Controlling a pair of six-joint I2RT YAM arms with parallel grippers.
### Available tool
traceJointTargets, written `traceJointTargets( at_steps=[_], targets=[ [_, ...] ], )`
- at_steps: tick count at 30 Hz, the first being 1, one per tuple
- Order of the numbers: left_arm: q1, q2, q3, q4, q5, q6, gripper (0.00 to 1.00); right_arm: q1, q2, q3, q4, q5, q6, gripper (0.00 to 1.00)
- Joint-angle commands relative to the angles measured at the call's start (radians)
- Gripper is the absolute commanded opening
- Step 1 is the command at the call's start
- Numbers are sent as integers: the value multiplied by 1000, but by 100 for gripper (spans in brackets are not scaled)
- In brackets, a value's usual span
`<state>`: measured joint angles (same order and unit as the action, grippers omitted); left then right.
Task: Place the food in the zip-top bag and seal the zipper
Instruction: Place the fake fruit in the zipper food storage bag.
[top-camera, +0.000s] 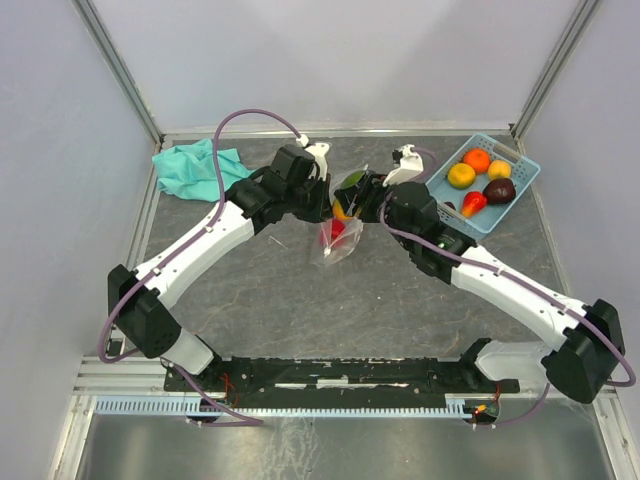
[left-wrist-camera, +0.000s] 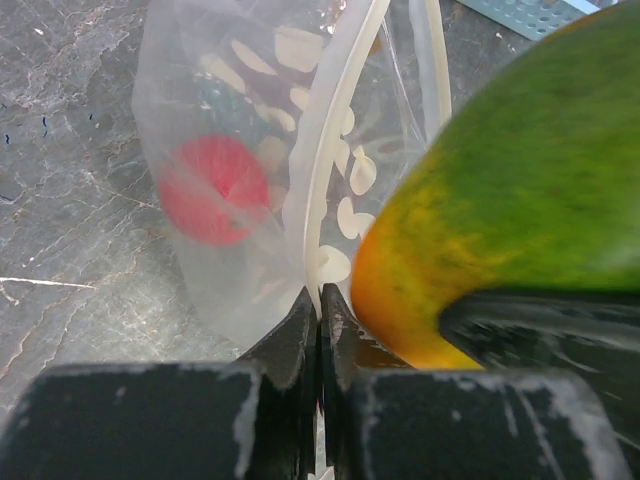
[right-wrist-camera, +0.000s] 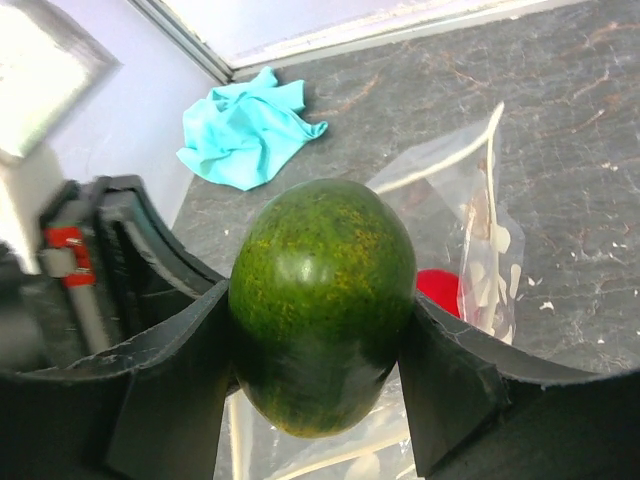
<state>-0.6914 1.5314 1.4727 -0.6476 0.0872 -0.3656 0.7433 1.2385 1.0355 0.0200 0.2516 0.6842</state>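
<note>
Roughly along right fingers, long axis of the green fruit.

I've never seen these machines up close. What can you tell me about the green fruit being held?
The green fruit is a glossy, plastic-looking toy, egg-shaped, dark green speckled yellow, shading to orange at one end. The right tool clamps it between two black fingers, off the table, close beside the zip edge of the clear dotted bag.
</note>
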Motion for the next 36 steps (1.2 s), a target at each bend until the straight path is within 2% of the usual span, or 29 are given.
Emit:
traceJointTargets(
  at_steps=[1,7,13,16,26,30,36],
  targets=[
    [0,-15,18,63,22,-42,3,19,31,-50,138,103,-5,38],
    [0,-23,4,73,22,-48,3,25,66,-107,166,133,-11,40],
    [0,-25,-3,80,26,-53,3,25,114,-87,104,96,-39,47],
    [0,-25,-5,81,30,-53,3,25,137,-59,58,92,-49,54],
    [0,-33,-24,82,31,-56,3,24,164,15,-23,86,-75,84],
    [0,-35,-28,78,30,-56,3,24,154,61,-86,74,-103,87],
    [-1,-34,-25,69,17,-49,3,24,97,124,-214,74,-205,87]
  ],
)
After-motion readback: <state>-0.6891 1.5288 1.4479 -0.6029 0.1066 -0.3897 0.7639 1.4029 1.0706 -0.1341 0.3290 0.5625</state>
